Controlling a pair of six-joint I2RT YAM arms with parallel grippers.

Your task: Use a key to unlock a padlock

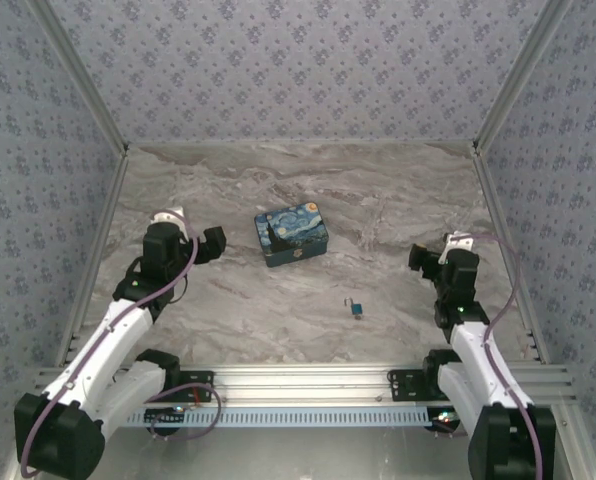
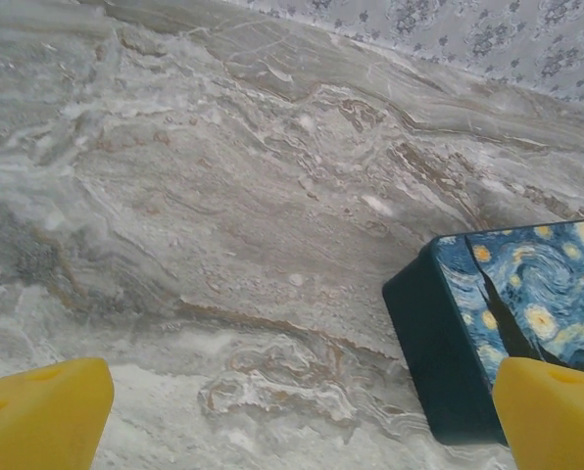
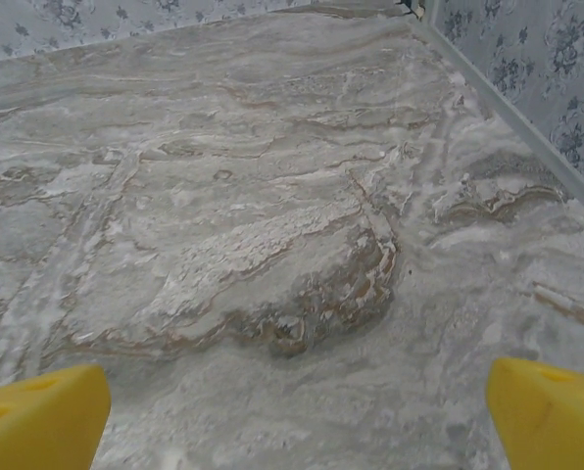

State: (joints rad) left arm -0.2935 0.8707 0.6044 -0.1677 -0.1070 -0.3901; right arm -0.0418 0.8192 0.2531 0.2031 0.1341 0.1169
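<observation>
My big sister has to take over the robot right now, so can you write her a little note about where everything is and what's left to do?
Left pincer: open, empty, just left of the starry box.
Right pincer: open, empty, over the right side of the marble table.
Padlock: lying on the table between the arms, nearer than the box, touched by neither pincer.
Key: too small to make out.
Done: the padlock is unlocked, its shackle open.
Left: nothing but to draw the arms back.
</observation>
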